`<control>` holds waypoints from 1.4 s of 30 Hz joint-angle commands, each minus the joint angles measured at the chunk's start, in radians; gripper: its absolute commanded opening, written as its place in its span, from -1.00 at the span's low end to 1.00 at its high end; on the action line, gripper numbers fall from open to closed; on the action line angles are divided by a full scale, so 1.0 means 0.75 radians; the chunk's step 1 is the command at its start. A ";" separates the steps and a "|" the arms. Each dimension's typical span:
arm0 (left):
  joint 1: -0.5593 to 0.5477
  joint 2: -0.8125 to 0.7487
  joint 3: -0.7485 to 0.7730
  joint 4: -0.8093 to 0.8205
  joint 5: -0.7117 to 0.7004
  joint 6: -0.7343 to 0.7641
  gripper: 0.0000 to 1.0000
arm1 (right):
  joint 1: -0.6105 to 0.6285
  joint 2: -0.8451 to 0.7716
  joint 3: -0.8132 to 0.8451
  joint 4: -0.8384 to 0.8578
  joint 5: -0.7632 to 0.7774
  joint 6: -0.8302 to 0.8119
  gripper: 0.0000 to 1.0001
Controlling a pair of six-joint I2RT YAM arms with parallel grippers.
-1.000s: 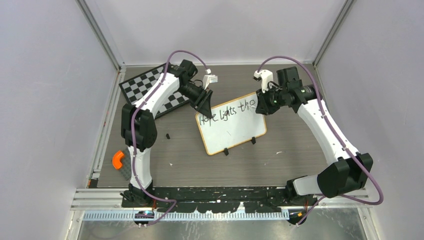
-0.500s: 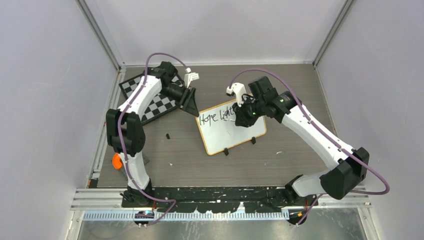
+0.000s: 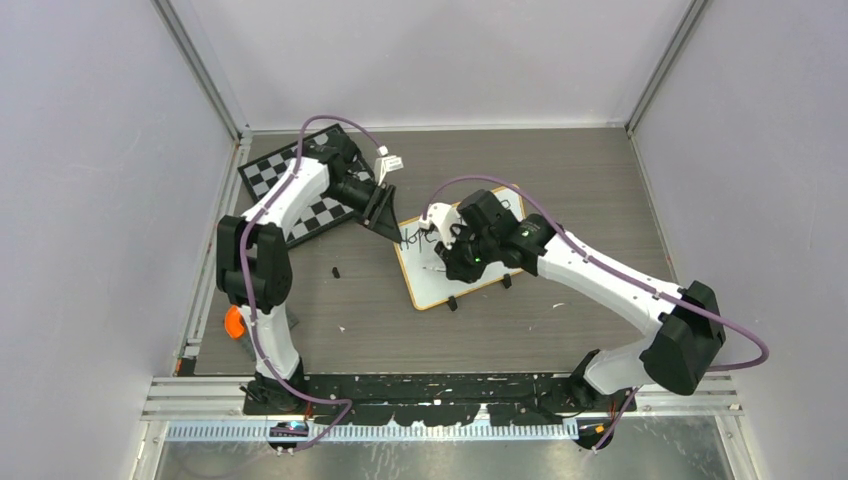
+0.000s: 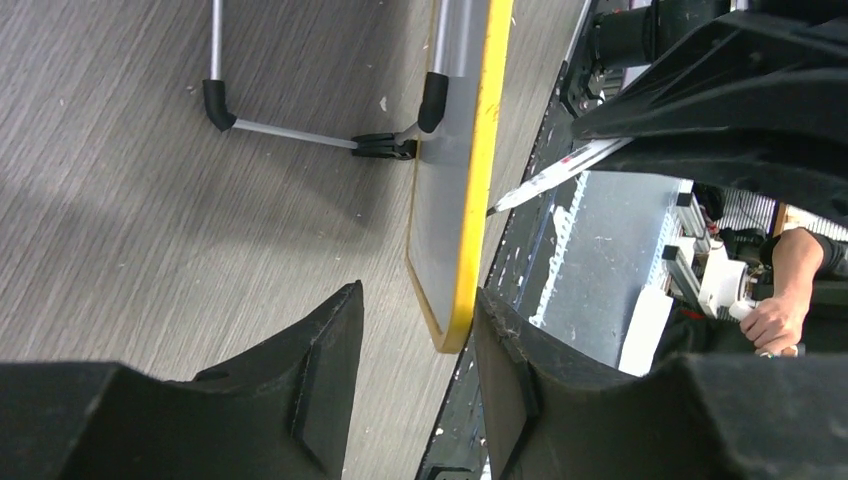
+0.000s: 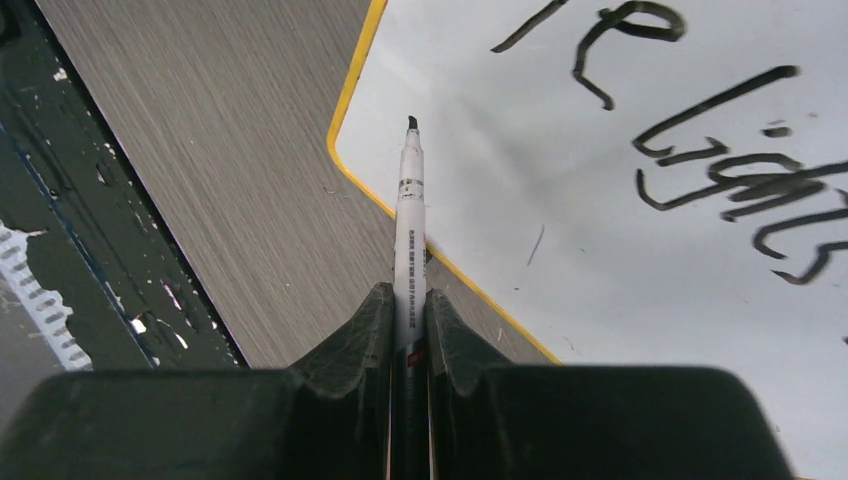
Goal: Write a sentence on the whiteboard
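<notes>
Pale lilac walls point(image 3: 420, 50) framed by aluminium posts close in a grey wood-grain desk point(image 3: 580, 160). The whiteboard point(image 3: 445, 285) lies near the middle of the desk, turned at an angle, with its two black clip feet point(image 3: 452, 303) on the near edge. Black handwriting point(image 5: 740, 170) runs along its far part. The first letters of "lights" can be read in the right wrist view, while the right arm hides most of the line from above.

The left pincer point(image 3: 390, 228) is at the board's far left corner. In the left wrist view, the left pincer point(image 4: 420, 293) is spread, and the yellow-rimmed corner of the whiteboard point(image 4: 470, 200) sits between its fingers. A gap shows beside one finger, so it straddles the corner rather than pinching it.

The right pincer point(image 3: 447, 265) reaches over the board from the right. In its own camera, the right pincer point(image 5: 410, 290) is pressed together on a white marker point(image 5: 409, 220). The black tip points at the whiteboard point(image 5: 600, 280) just inside the rim, below the writing. Whether the tip touches the surface cannot be told.

A chessboard point(image 3: 265, 175) lies at the far left under the left arm. A small black piece point(image 3: 335, 271) rests on the desk left of the whiteboard, and an orange object point(image 3: 233, 322) sits at the left edge.
</notes>
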 commanded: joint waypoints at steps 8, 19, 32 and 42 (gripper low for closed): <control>-0.067 -0.007 0.042 0.059 0.008 -0.018 -0.43 | 0.055 -0.023 -0.082 0.188 0.070 0.035 -1.00; -0.069 0.007 0.048 0.075 -0.010 -0.027 -1.00 | 0.061 -0.025 -0.098 0.181 0.064 0.020 -1.00; -0.069 0.017 0.057 0.056 -0.023 0.024 -1.00 | 0.081 0.026 -0.075 0.179 0.139 0.014 -1.00; -0.069 0.024 0.069 0.053 -0.035 0.021 -1.00 | 0.084 0.050 -0.094 0.126 0.174 -0.005 -1.00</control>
